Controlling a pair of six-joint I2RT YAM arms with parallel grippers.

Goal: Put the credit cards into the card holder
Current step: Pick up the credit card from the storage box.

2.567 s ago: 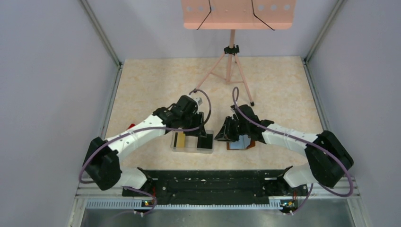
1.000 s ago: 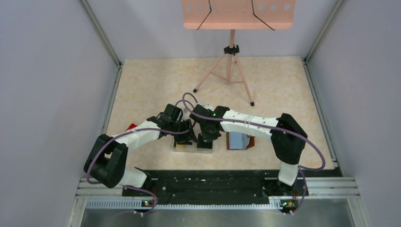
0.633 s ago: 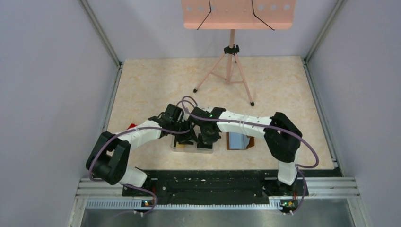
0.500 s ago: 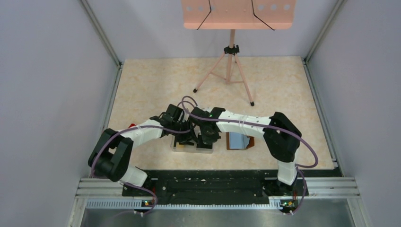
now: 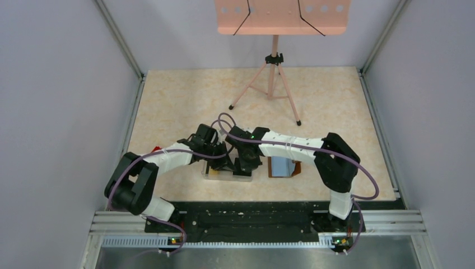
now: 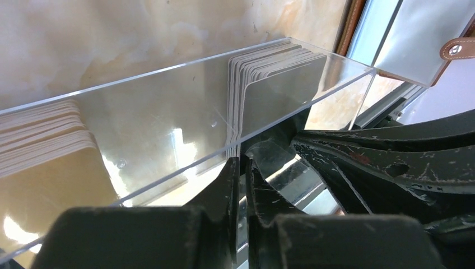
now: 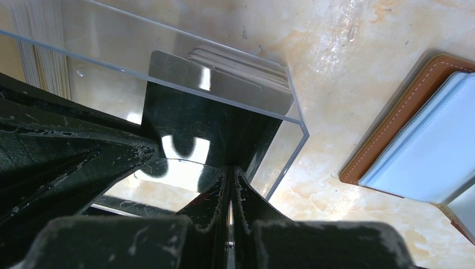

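A clear plastic tray [image 5: 215,176] holds a stack of yellow-gold cards [image 6: 39,145] at its left end and a stack of black cards [image 6: 283,78] at its right end. The brown card holder [image 5: 282,167] lies open to the tray's right, pale blue-grey inside up [image 7: 431,140]. My left gripper [image 6: 242,168] is shut at the left edge of the black cards, inside the tray. My right gripper [image 7: 229,179] is shut on one black card [image 7: 218,106], lying nearly flat on the black stack, inside the tray. Both grippers [image 5: 222,164] [image 5: 244,165] crowd over the tray.
A pink tripod stand [image 5: 273,84] with a flat pink top stands at the back of the marbled table. The card holder's snap tab [image 6: 456,47] shows at the left wrist view's upper right. Grey walls enclose the table on both sides.
The right arm swung left from over the card holder to the tray's black cards. The left gripper came down onto the tray. Little has moved in the last half second.
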